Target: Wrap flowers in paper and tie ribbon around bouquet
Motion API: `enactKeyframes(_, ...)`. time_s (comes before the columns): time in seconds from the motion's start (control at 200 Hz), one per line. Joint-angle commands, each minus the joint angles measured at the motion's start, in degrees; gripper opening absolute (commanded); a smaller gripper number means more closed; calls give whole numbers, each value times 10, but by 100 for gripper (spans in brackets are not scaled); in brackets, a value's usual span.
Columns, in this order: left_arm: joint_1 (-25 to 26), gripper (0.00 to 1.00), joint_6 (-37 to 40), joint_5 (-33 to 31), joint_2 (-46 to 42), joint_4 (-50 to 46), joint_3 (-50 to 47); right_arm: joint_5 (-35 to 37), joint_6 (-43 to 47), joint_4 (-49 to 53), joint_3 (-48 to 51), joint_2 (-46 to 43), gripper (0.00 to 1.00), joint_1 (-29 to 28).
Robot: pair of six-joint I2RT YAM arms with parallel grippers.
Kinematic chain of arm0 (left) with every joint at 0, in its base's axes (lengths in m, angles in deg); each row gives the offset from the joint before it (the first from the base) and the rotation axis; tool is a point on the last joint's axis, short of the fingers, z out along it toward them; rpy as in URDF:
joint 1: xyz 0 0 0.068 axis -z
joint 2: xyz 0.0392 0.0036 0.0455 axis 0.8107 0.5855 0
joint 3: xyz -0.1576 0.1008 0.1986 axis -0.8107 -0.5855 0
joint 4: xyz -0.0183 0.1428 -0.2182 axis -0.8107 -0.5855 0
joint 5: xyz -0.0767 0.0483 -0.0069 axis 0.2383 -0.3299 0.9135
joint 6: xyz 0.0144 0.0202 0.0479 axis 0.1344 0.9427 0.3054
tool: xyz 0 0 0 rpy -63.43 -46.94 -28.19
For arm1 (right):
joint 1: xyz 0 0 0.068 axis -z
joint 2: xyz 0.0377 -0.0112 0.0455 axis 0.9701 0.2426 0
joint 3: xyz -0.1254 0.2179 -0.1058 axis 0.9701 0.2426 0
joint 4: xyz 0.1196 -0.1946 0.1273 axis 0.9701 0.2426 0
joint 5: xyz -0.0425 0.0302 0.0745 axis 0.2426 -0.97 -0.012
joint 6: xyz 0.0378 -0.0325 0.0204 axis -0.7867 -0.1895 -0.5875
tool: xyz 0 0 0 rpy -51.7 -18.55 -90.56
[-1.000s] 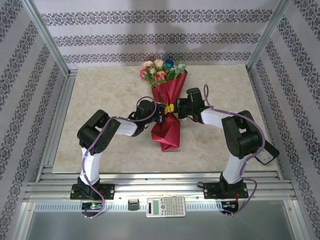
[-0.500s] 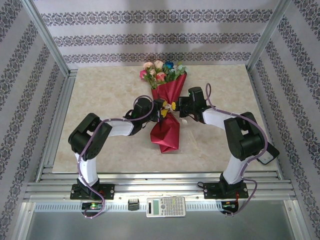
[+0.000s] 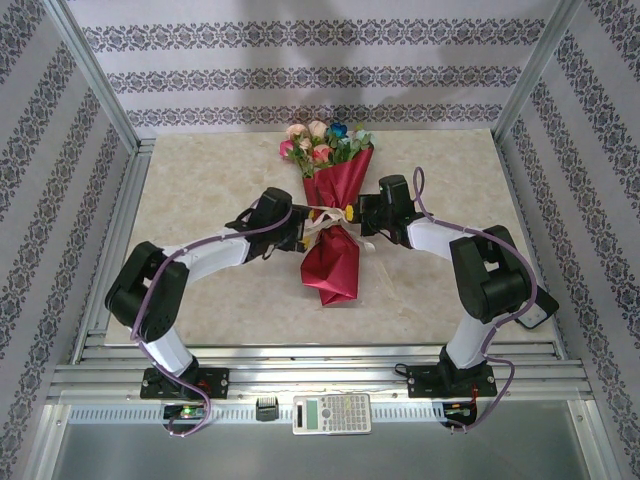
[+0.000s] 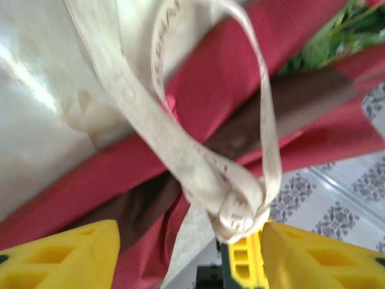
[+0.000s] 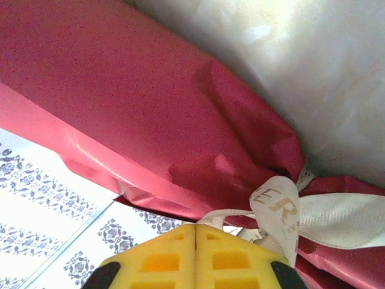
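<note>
Here we see the bouquet (image 3: 340, 185) lying mid-table (image 3: 200, 170): a crimson paper (image 5: 120, 90) cone cinched by a knotted cream ribbon (image 4: 198, 168), flowers (image 3: 322, 140) at its far end. Our left gripper (image 4: 183, 250) gapes wide by the knot; our right gripper (image 5: 195, 232) is pressed shut.

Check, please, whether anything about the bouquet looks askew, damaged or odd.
The ribbon is knotted around the bouquet, but a slack loop stands off the paper and the strands look twisted. Nothing looks torn or spilled.
</note>
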Motion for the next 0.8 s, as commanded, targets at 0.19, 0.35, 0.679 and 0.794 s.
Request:
enactKeyframes(0.19,-32,70,-69,-4,82,52,42,9,13,-6,14,-21,0,-1)
enactKeyframes(0.35,-22,78,-120,8,118,77,52,8,14,-7,13,-21,0,0)
enactKeyframes(0.679,-14,100,-154,25,149,121,61,6,14,-8,8,-17,0,0)
enactKeyframes(0.794,-13,100,-172,36,171,130,67,6,14,-6,6,-16,0,-1)
